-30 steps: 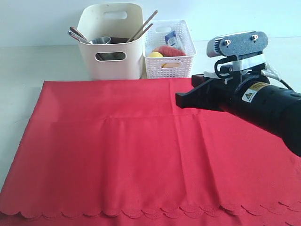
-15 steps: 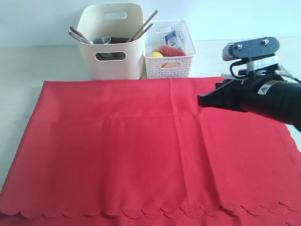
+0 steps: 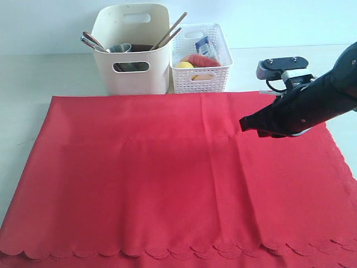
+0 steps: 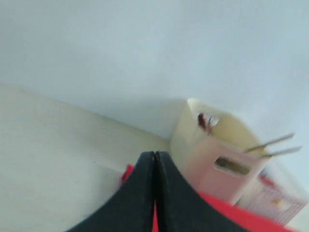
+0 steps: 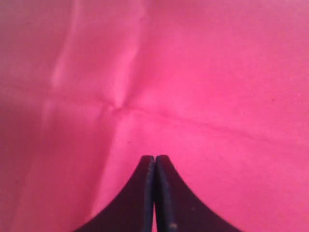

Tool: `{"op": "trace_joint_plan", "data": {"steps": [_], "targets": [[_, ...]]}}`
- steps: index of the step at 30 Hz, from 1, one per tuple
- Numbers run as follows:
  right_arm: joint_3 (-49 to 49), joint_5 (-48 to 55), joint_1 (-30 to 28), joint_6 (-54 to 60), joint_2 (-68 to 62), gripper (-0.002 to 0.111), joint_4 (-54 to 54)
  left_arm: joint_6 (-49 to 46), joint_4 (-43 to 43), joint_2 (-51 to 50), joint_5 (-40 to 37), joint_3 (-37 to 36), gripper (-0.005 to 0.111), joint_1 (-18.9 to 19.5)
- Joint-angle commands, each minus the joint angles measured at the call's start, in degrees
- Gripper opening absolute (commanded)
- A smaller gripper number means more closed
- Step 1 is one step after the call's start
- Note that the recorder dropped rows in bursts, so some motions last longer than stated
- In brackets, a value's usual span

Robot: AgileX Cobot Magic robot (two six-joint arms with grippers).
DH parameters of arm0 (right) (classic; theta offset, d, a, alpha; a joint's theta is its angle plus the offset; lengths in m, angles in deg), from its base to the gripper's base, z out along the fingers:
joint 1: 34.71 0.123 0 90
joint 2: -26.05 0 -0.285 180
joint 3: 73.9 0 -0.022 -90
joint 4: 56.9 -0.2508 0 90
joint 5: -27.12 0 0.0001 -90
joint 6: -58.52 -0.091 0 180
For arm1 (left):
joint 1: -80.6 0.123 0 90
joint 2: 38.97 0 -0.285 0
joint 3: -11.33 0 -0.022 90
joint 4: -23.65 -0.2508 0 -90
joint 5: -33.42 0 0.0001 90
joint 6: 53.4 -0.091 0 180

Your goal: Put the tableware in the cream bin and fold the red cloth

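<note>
- The right arm [image 3: 315,103] reached in from the right edge of the exterior view, its black forearm slanting down toward the middle.
- A grey camera housing [image 3: 281,65] sat on top of that arm's wrist.
- The right gripper [image 3: 246,124] pointed leftward and slightly downward at the arm's end.
- Its two dark fingers [image 5: 137,195] were pressed flat together, with only a thin seam between them and nothing held.
- The left gripper [image 4: 155,155] was also closed, its black jaws meeting at the tips and holding nothing.
</note>
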Motion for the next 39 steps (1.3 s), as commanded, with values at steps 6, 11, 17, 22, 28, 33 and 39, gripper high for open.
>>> {"op": "trace_joint_plan", "data": {"steps": [6,11,17,22,28,33,39], "targets": [[-0.51,5.55,0.21,10.93,0.02,0.000,-6.37,5.24,5.53,0.31,20.51,-0.08,0.002,-0.01],[-0.51,5.78,0.21,10.90,0.02,0.000,-6.37,8.65,4.54,0.31,23.75,2.02,0.002,-0.01],[-0.51,6.89,0.21,10.90,-0.07,0.000,-7.82,8.40,-8.08,-7.65,15.33,6.88,0.002,-0.01],[-0.51,6.89,0.21,10.90,-0.07,0.000,-7.82,8.23,-8.70,-24.98,12.01,9.89,0.002,-0.05],[-0.51,7.13,0.21,10.90,-0.07,0.000,-7.82,8.07,-15.35,-45.53,10.06,12.42,0.002,-0.53],[-0.51,7.13,0.21,11.02,-0.32,0.000,-7.82,8.07,-19.27,-60.05,10.33,15.05,0.006,-4.38],[-0.51,6.91,0.21,11.48,-0.95,0.000,-7.82,8.07,-21.07,-73.46,12.27,17.79,0.046,-7.35]]}}
